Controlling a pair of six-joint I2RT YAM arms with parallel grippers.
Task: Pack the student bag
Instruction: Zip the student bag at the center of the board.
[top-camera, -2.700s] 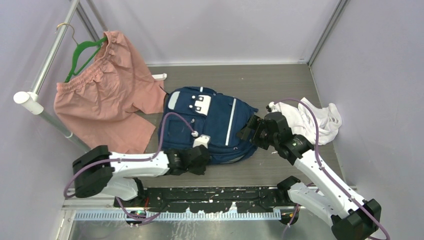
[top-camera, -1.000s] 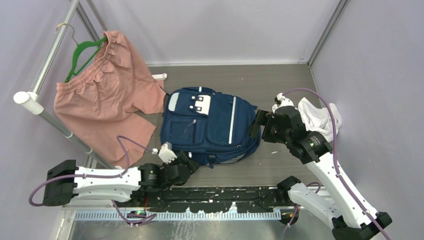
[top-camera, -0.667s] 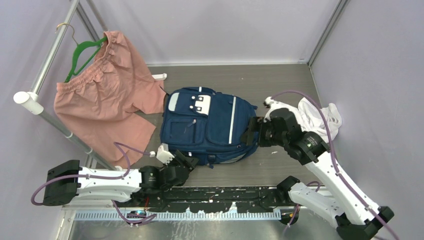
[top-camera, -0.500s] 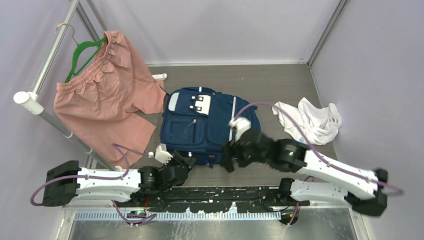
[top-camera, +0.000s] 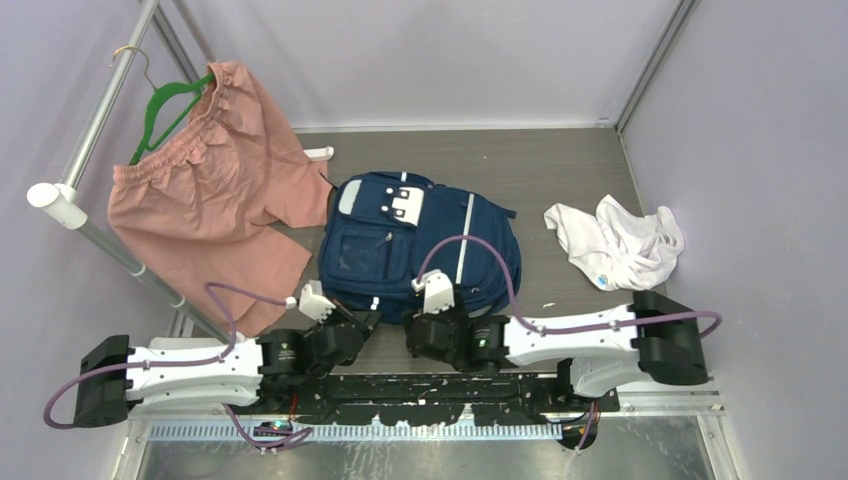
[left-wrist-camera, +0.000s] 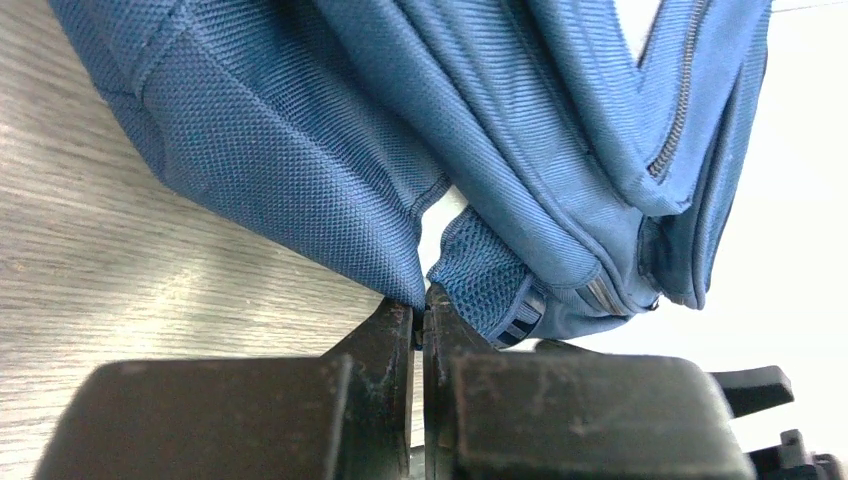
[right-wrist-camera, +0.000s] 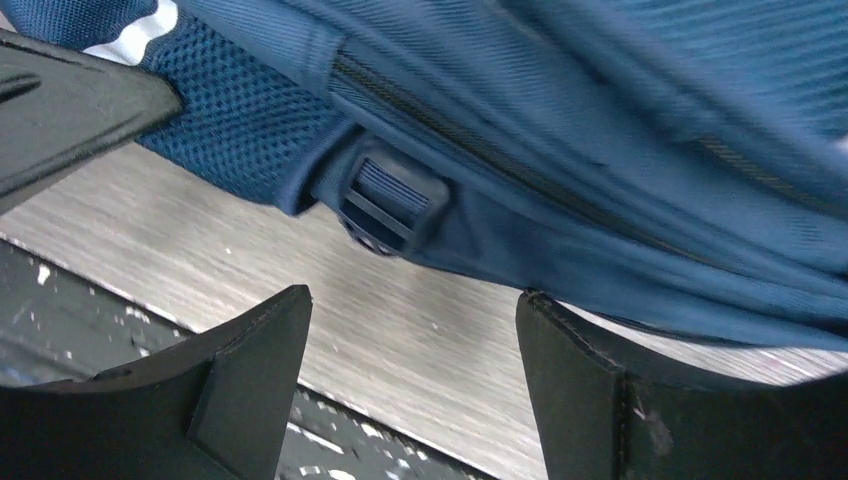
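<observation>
One pair of pink shorts (top-camera: 210, 190) hangs on one green hanger (top-camera: 165, 110) at the left. The left gripper (left-wrist-camera: 418, 310) is pressed together at the near seam of the one student bag (top-camera: 420, 250) — coarse navy weave, white stripes, lying flat mid-table. The right gripper (right-wrist-camera: 410, 310) stands apart before one dark buckle (right-wrist-camera: 385, 205). One crumpled white cloth (top-camera: 620, 245) lies at the right.

Student bag (left-wrist-camera: 330, 150): coarse woven navy cloth, matt (mesh at the strap). Table (top-camera: 560, 160): grey wood-grain, smooth. Rail (top-camera: 95, 125): bare satin metal.
</observation>
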